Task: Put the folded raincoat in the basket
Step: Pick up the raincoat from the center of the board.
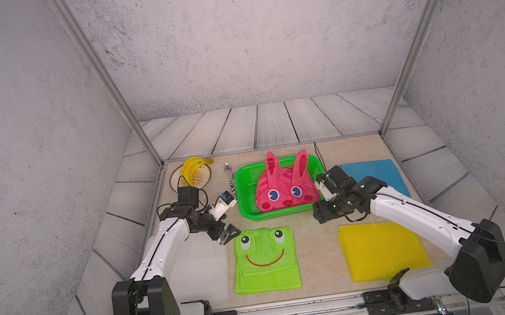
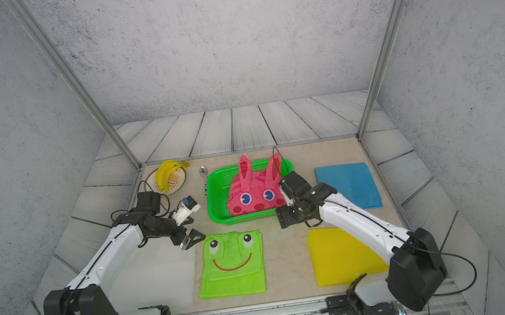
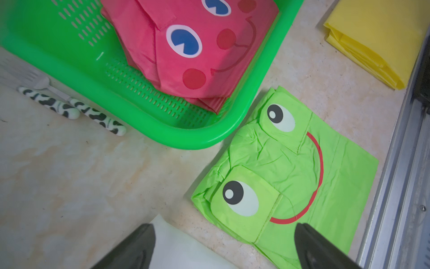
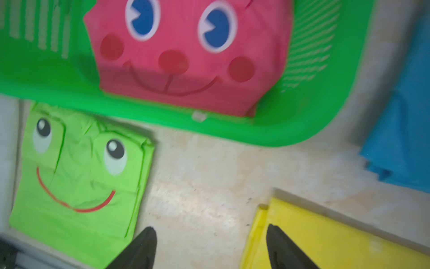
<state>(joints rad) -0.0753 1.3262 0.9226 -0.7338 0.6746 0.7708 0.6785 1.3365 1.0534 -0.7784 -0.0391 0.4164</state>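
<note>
One pink raincoat (image 1: pixel 282 195) inside green basket (image 1: pixel 241 196); bananas (image 1: pixel 191 169) on plate (image 1: pixel 173 179); left gripper (image 3: pixel 223 227), right gripper (image 4: pixel 210 230): jaws apart, empty.

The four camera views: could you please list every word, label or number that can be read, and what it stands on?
No text is readable.
The sticker on the basket rim: too blurred to read.
The print on the plate under the bananas: too small to read.
The pink raincoat and the green raincoat: cartoon faces only, no lettering.

A pink rabbit raincoat (image 4: pixel 186 58) inside the green basket (image 4: pixel 302 130)
</note>
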